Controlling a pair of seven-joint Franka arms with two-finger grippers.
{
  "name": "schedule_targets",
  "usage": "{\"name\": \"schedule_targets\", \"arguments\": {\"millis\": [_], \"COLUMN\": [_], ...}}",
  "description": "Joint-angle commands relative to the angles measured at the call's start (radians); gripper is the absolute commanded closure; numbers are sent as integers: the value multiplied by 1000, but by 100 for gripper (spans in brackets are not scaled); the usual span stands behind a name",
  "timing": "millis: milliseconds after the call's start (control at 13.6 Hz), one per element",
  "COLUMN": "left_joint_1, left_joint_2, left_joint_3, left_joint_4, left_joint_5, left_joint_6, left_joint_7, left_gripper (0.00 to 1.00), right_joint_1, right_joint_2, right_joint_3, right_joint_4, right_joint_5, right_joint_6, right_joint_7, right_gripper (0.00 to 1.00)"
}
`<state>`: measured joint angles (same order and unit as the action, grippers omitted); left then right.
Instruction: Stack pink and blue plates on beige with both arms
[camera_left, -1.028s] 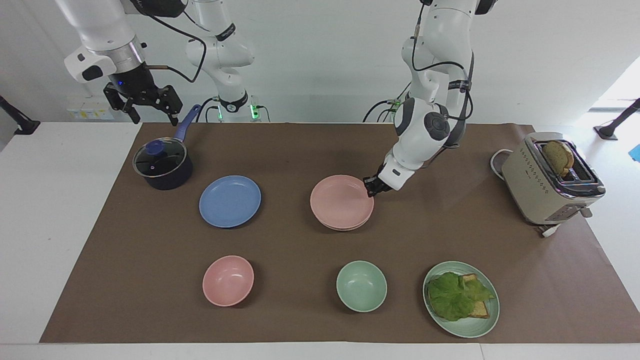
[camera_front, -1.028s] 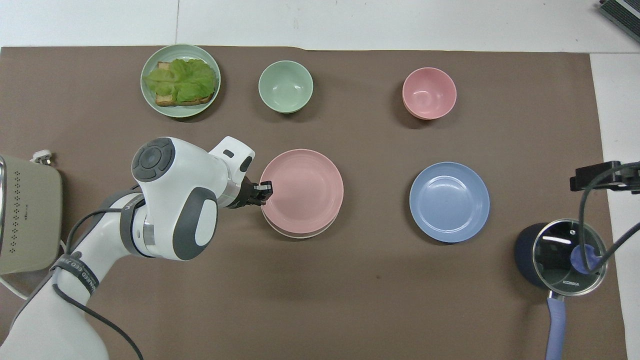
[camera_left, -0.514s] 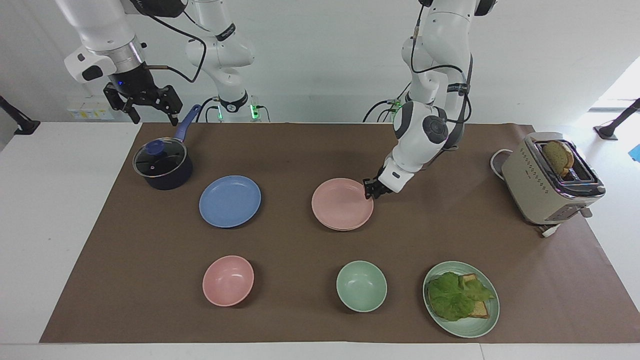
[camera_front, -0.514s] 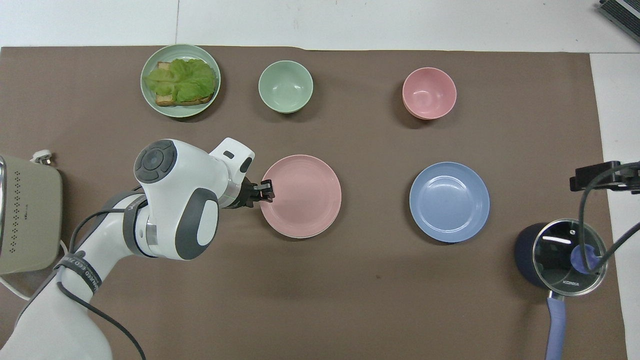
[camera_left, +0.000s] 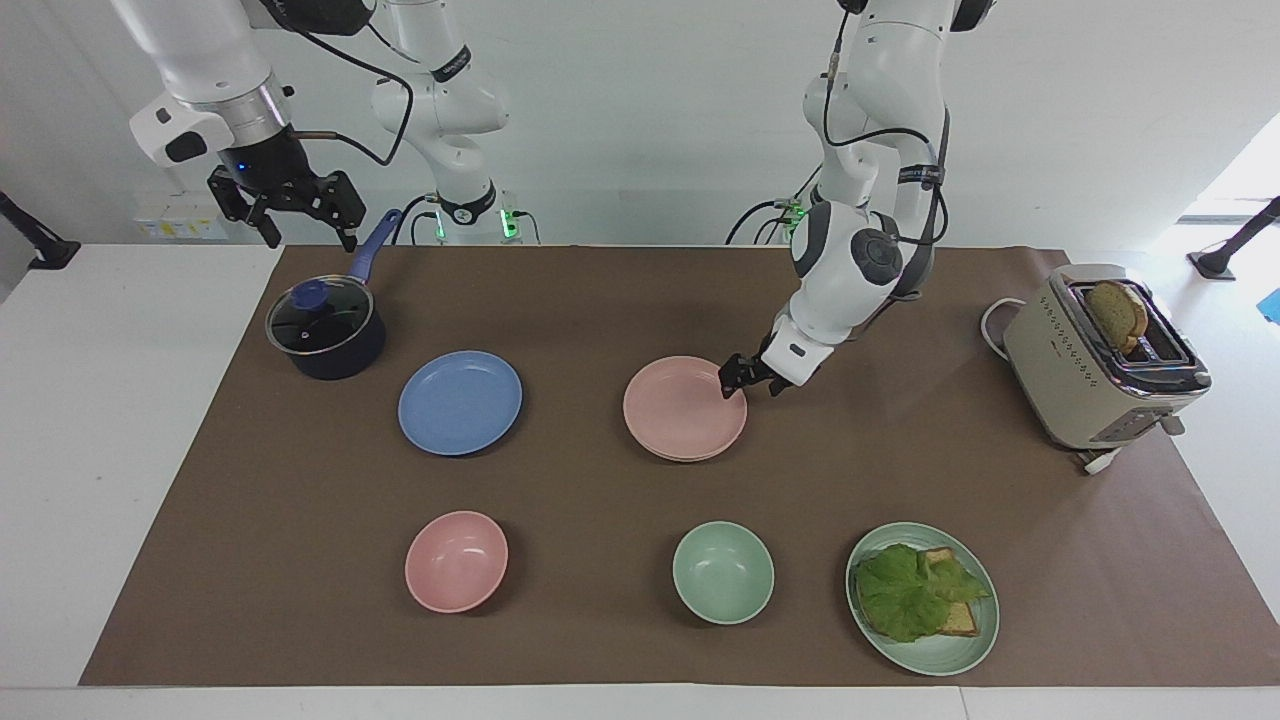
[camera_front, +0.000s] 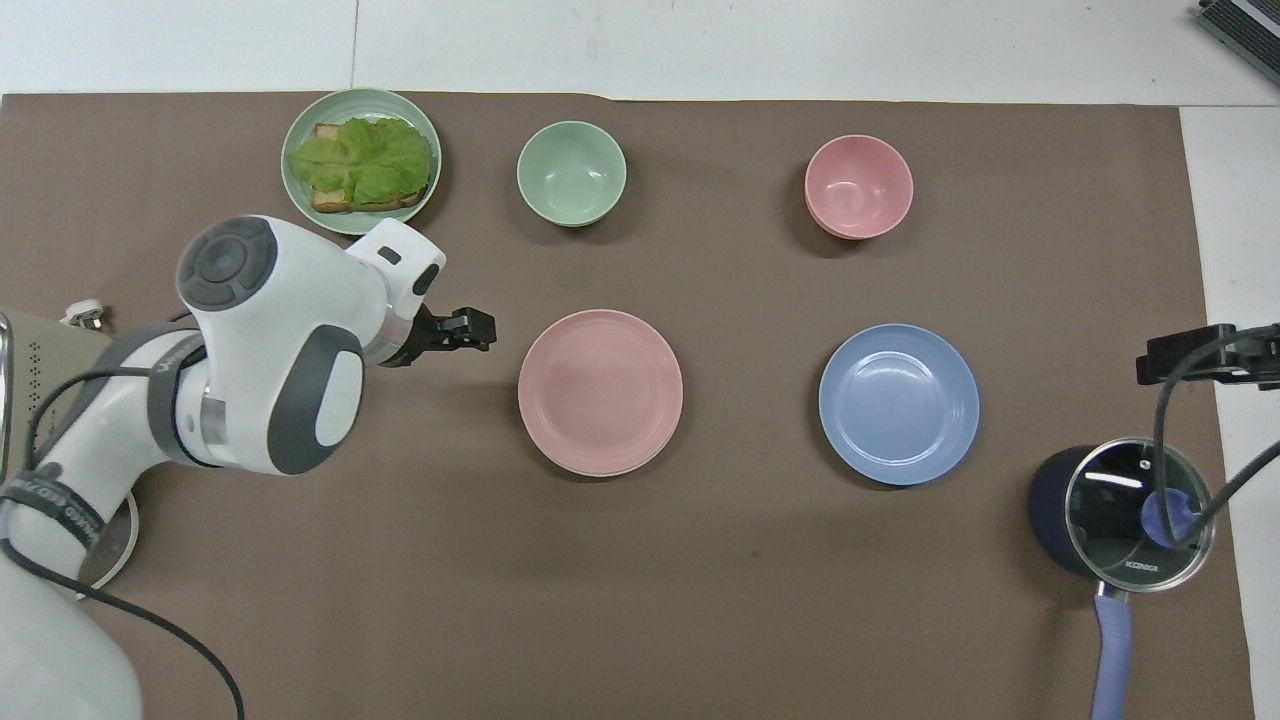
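Finds the table (camera_left: 600, 300) with one of the two stacking moves apparently done. Has the left pincer (camera_left: 750, 388) spread wide and holding nothing, hanging low just beside the stack, on the side toward the left arm's end. Has the right pincer (camera_left: 308, 235) spread wide too and empty, waiting high over the table's edge by the pot (camera_left: 325, 330).

Puts the blue plate (camera_left: 460, 402) flat on the table, well apart from the left pincer and much closer to the right one, beside the pot beneath it. Puts the pink plate (camera_left: 680, 405) just beside the left pincer's tips, apart from them, seated on the beige plate (camera_front: 610, 473), of which only a thin rim peeks out underneath.

Reads as the release step on the pink plate, finished or nearly so. Calls next, most likely, for the right pincer: drop to the blue plate's rim, pinch it, lift, carry across, lower squarely onto the pink one. Needs the left pincer clear of the stack first, to avoid a clash above it.
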<state>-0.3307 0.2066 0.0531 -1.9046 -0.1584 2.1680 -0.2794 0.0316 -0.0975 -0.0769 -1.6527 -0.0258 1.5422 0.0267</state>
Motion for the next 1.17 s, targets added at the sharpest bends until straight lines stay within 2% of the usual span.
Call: {"name": "schedule_targets", "arguments": {"millis": [0, 294, 514, 661, 808, 955, 1101], "left_joint_1": [119, 228, 229, 228, 229, 228, 228], "left_joint_2": [-22, -35, -35, -39, -53, -134, -177], "left_joint_3": [-6, -6, -5, -4, -1, -10, -12], "left_joint_4": [73, 238, 364, 418, 440, 427, 412], "left_joint_5": [72, 132, 198, 198, 197, 195, 194], "left_joint_6": [-109, -307, -450, -538, -591, -600, -629], "left_joint_7": [101, 244, 255, 258, 256, 258, 256], "left_gripper": [0, 0, 0, 0, 0, 0, 0], "right_joint_1": [-7, -7, -7, -7, -7, -9, -9], "right_joint_2": [-21, -21, -21, -21, -21, -21, -21], "right_joint_3": [2, 2, 2, 2, 2, 2, 2], "right_joint_4": [-24, -24, -24, -25, -26, -26, -26], "right_joint_5": [12, 12, 12, 12, 12, 12, 12], "right_joint_6": [-4, -4, -4, -4, -4, -4, -4], "right_joint_7": [-34, -36, -36, -34, -34, -36, -34], "right_gripper": [0, 0, 0, 0, 0, 0, 0]}}
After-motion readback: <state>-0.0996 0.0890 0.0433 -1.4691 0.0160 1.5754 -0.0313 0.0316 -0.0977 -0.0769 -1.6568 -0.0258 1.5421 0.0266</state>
